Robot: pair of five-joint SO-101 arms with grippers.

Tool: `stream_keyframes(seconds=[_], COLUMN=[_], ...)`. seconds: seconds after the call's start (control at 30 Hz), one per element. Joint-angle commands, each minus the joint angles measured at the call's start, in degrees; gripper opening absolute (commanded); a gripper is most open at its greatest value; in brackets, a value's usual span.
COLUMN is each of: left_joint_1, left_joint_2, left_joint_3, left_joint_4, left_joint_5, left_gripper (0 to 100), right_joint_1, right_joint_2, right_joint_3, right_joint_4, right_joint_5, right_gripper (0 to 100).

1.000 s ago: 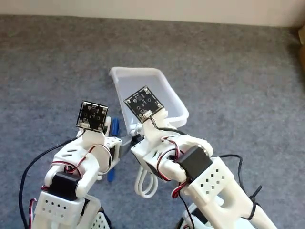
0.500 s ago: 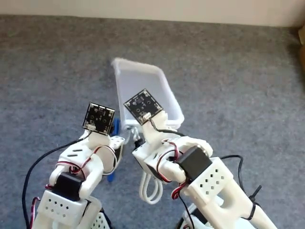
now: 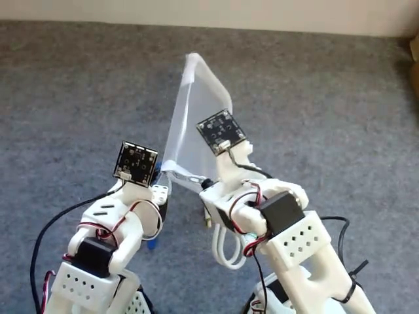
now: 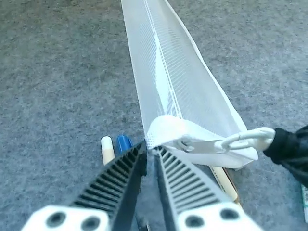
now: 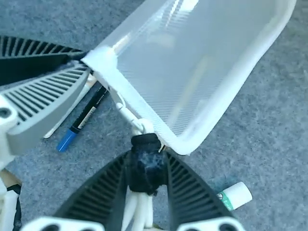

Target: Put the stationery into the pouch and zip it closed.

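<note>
– Where's the pouch (image 3: 196, 124)?
– Up off the bench (image 3: 327, 98), strung between the two arms. From above it slants away from the claws toward twelve o'clock. The left claw (image 4: 150, 150) is pinched narrow on the near corner. The right claw (image 5: 147, 159), at about four o'clock from it, is clamped on the black tab (image 5: 144, 171) that hangs off the zip slider (image 4: 185, 143).
– And the stationery?
– On the bench underneath. A blue-capped pen (image 5: 82, 120) and a white pen (image 4: 107, 149) lie side by side beneath the left claw, and a glue stick (image 5: 236, 195) lies near the right one. I can't make out anything inside the mesh (it's see-through enough that I'd expect to).
– So the zip comes first?
– I'd say so, though I can't tell from here whether it has run open at all. To do it well, the left claw should hold that corner firm as an anchor. The right claw should draw the tab straight along the line of the teeth, toward four o'clock, not across it. A crosswise tug would likely just swing the whole pouch, or pull the corner out of the pinch.
– Anything else?
– Keep the mesh taut and low, so the mouth ends up facing upward near the pens.
</note>
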Motion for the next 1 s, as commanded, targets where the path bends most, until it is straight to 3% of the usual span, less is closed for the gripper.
stream_keyframes(seconds=[0.0,0.27,0.47,0.67,0.87,0.97], left_joint_1=[0.40,-6.20,-6.73,-6.29,-6.29,-6.37], left_joint_2=[-0.13,-0.13,-0.13,-0.13,0.22,0.31], left_joint_3=[-0.84,-2.59,-2.68,-2.59,-2.07,-2.07], left_joint_4=[-0.88,-0.79,0.09,0.88,0.70,0.53], left_joint_5=[-0.70,1.41,1.49,1.32,1.49,1.41], left_gripper=[1,1,1,1,18,20], right_joint_1=[3.82,8.22,13.76,13.76,10.07,6.73], right_joint_2=[-1.89,-1.89,-1.89,-1.89,-4.97,-9.98], right_joint_3=[-0.40,3.65,3.65,3.56,3.47,3.47], right_joint_4=[0.75,0.75,0.84,3.12,4.00,4.26], right_joint_5=[0.70,4.22,6.24,6.33,6.15,3.69], right_gripper=[0.5,0.5,0.5,0.5,0.5,0.5])
